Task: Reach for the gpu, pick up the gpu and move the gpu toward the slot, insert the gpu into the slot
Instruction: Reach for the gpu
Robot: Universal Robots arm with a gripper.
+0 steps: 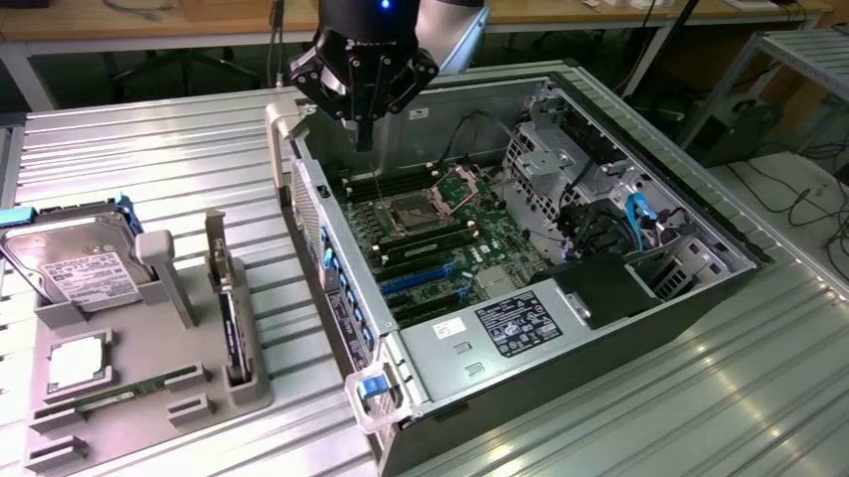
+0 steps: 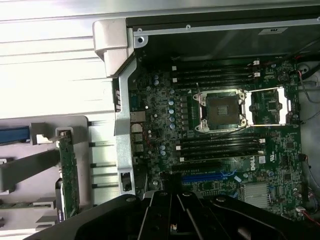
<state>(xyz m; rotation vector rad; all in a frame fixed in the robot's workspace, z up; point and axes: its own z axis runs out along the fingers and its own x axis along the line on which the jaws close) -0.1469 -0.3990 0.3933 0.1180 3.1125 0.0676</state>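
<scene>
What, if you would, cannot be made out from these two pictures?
- gpu: in the exterior view it stands on edge in the gray holder, so its fan face is hidden.
- gpu, wrist view: one end is hidden behind the dark body of the gripper.
- blue slots: in the wrist view the gripper body partly covers them.
- hard drive: in the exterior view the label print is too small to read.
</scene>
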